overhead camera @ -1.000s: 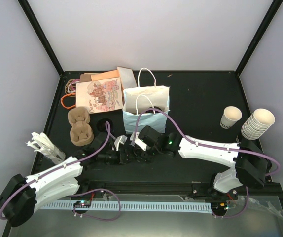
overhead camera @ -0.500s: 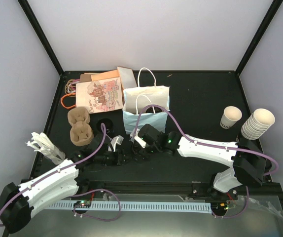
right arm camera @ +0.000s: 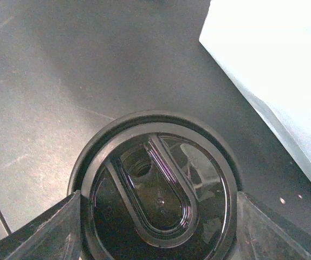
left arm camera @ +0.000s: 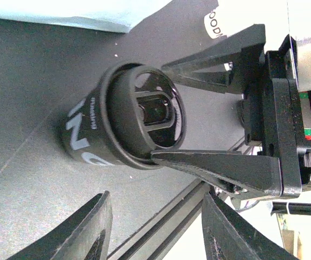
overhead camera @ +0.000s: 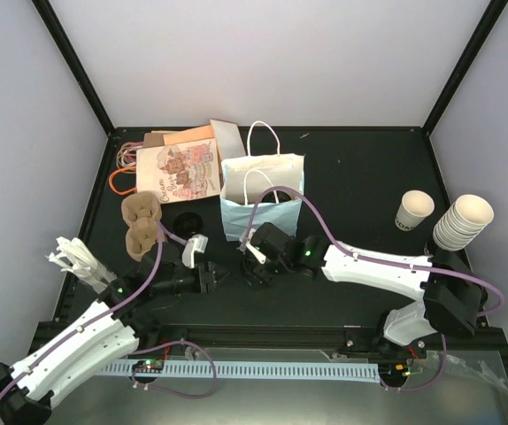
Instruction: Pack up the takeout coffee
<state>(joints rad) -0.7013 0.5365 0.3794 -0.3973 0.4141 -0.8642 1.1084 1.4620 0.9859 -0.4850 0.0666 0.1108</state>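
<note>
The takeout coffee stands upright on the black table, just in front of the pale blue paper bag, with its black lid facing up. My right gripper is closed on it. One finger lies against each side of the lid rim, so the jaws stand wide across the lid.

My left gripper sits in front of the bag's left corner, near the cup but apart from it. Its fingers are spread and hold nothing.

A brown pulp cup carrier lies left of the bag. Flat printed paper bags lie to the bag's left rear. A single lidless cup and a stack of cups stand well to the right of the bag.
</note>
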